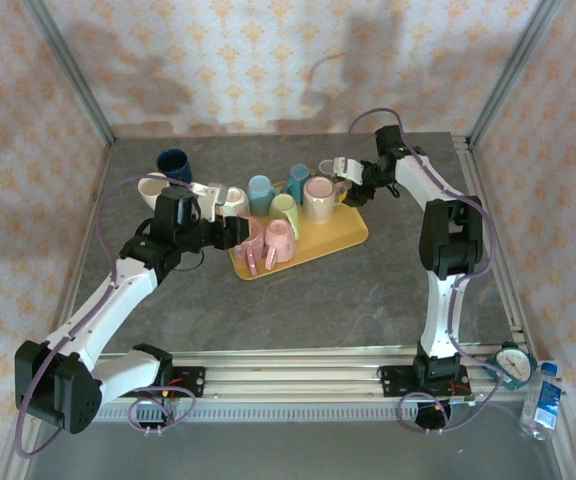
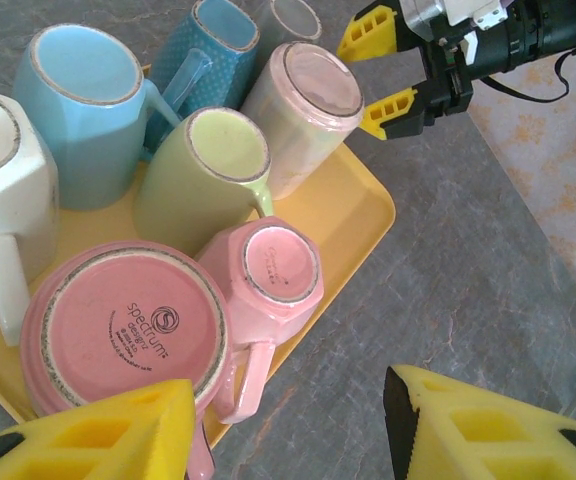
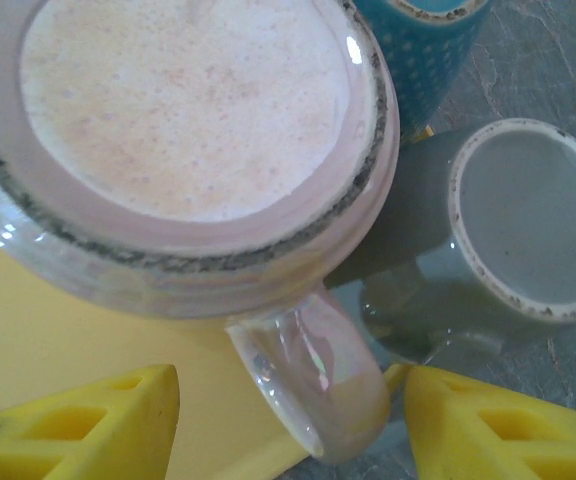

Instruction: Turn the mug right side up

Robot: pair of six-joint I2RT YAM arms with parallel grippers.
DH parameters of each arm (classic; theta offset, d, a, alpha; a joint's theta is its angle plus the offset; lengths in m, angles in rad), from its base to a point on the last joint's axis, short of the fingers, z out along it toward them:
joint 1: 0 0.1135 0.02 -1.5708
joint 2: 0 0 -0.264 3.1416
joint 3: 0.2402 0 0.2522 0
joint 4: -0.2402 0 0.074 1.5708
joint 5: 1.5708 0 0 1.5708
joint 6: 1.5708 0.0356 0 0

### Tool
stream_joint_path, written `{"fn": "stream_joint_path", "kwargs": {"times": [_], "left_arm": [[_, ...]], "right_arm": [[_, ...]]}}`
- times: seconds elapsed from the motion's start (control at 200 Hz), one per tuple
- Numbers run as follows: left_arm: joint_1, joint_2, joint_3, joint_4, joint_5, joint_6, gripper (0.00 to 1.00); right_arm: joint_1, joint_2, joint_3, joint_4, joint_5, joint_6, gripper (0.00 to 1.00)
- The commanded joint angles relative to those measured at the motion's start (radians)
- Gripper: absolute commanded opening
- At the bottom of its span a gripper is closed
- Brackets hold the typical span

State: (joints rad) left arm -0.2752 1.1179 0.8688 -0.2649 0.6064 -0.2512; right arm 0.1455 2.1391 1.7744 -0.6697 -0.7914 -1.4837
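a grey stone-patterned table point(image 1: 308, 300) is boxed on three sides by pale panels point(image 1: 268, 50) printed with orange motifs, metal posts point(image 1: 68, 65) rising at its far corners, soft shadows point(image 1: 158, 90) on the panel behind it.

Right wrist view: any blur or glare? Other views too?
Right wrist: pale pink mug mostly sharp, glare specks on its rim, handle and yellow fingers soft. Top external: soft arm shadows on back wall. Left wrist: crisp, base print on big pink mug legible.

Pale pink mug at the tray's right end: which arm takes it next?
Right, probably. The right gripper hangs open over the pale pink mug, its handle between the fingers. The left gripper hovers open above the big pink mug at the tray's other end.
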Motion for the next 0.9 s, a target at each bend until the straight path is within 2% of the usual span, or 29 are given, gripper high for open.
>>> {"fn": "stream_joint_path", "kwargs": {"times": [0.0,0.435,0.896], "left_arm": [[-0.005,0.008,0.033,-0.003,0.007,0.028,0.53],[-0.005,0.011,0.044,-0.019,0.009,0.032,0.51],[-0.007,0.014,0.041,-0.028,0.001,0.035,0.51]], "right_arm": [[0.018,0.025,0.053,-0.060,0.006,-0.046,0.60],[0.042,-0.089,-0.064,-0.140,0.083,-0.026,0.55],[0.083,-0.021,0.059,-0.229,0.152,0.080,0.42]]}}
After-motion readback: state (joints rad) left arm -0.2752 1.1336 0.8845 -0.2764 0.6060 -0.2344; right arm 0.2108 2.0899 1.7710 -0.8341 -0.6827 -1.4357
